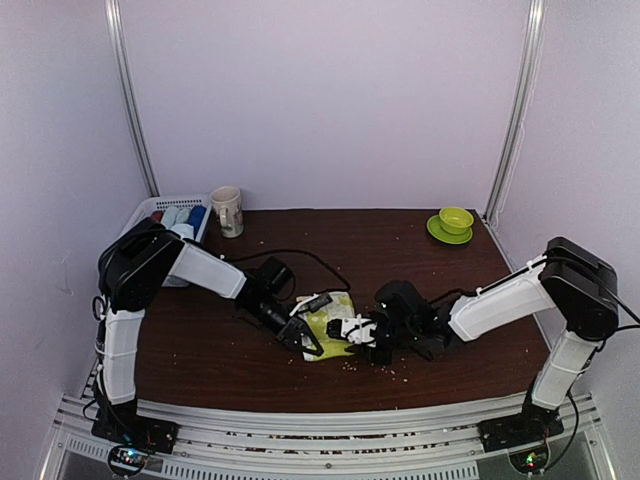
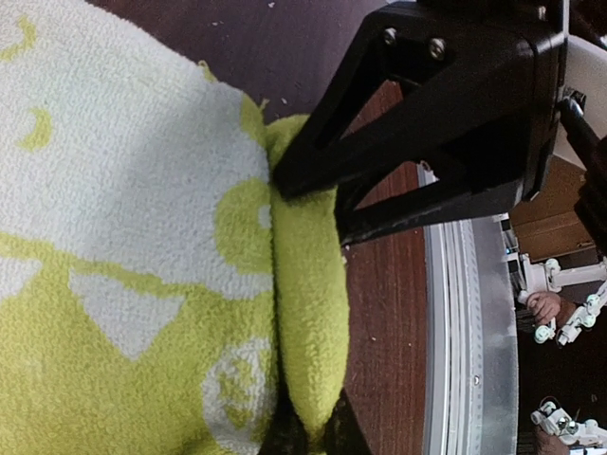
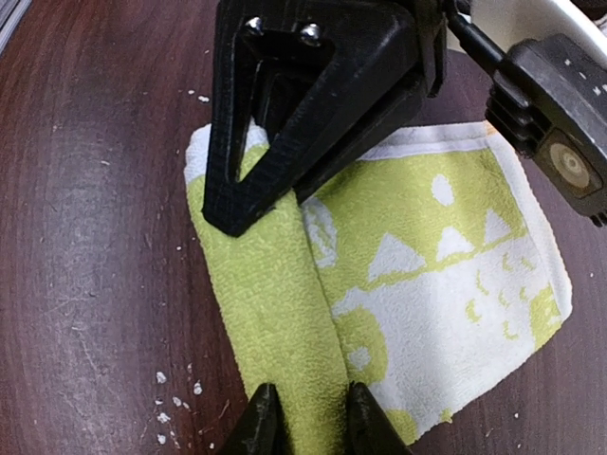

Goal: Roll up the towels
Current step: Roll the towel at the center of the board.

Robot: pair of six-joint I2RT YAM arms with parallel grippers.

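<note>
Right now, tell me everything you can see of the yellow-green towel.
The yellow-green towel is fluffy terry cloth printed with white triangles and crescents, white-edged. It lies flat on the dark wooden table near its front edge, one edge folded over into a first narrow roll. The left gripper pinches that fold; the right gripper straddles it.

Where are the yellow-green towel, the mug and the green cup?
yellow-green towel [image 3: 436, 256]: right wrist view, on its flat printed part.
mug [image 1: 228, 212]: top external view, on its side wall.
green cup [image 1: 456, 217]: top external view, on its rim.
</note>
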